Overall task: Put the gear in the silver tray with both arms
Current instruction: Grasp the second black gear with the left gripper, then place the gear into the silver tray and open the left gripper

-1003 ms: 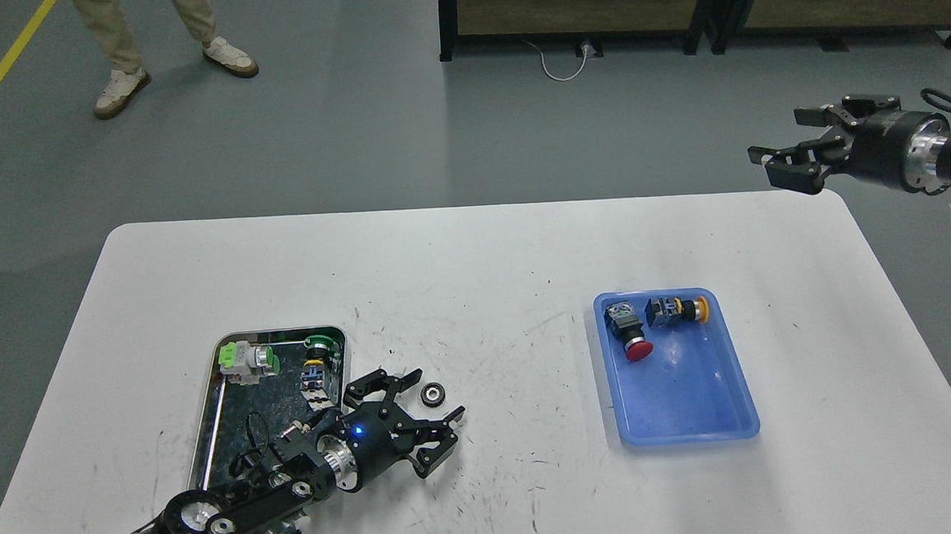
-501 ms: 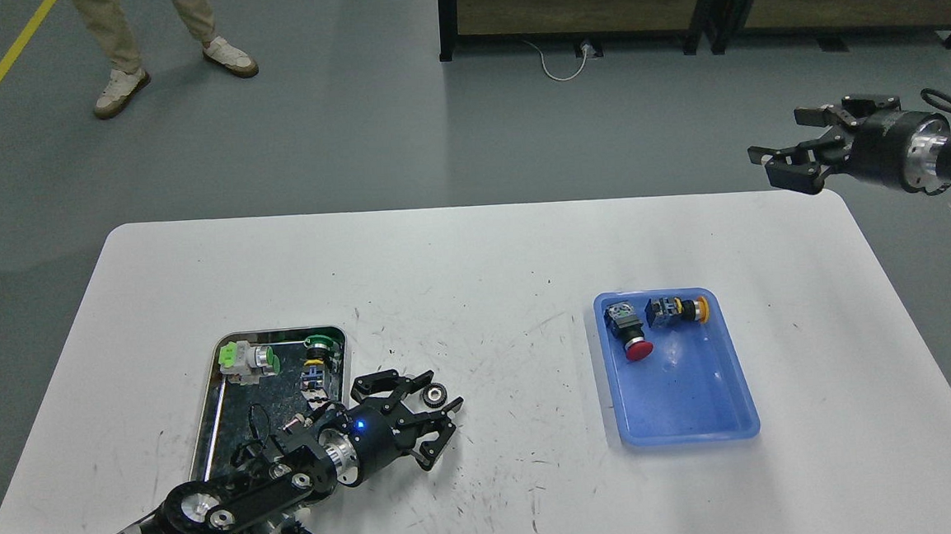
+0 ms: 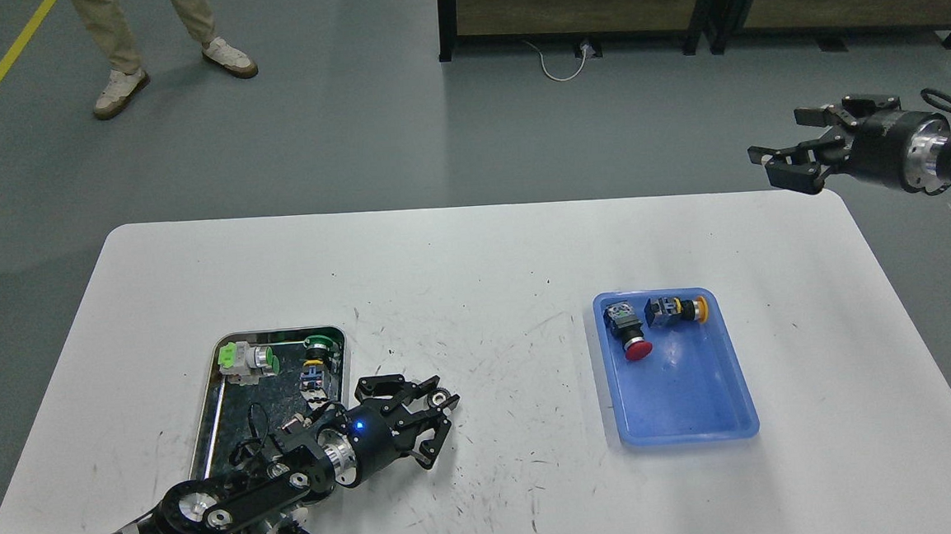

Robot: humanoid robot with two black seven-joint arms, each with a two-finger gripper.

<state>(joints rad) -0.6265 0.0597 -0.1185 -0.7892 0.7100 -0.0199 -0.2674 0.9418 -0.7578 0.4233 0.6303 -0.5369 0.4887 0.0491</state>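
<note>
The small dark gear lies on the white table just right of the silver tray. My left gripper reaches in from the lower left, and its black fingers are closed on the gear, which shows between the fingertips. My left arm covers the tray's near right part. My right gripper is open and empty, held in the air beyond the table's far right corner.
The silver tray holds a green-and-white switch and a green push-button. A blue plastic tray at centre right holds a red button and a yellow button. A person's legs stand at the far left.
My left gripper has moved forward over the gear and its fingers have narrowed around it. The right arm has stayed almost still.
</note>
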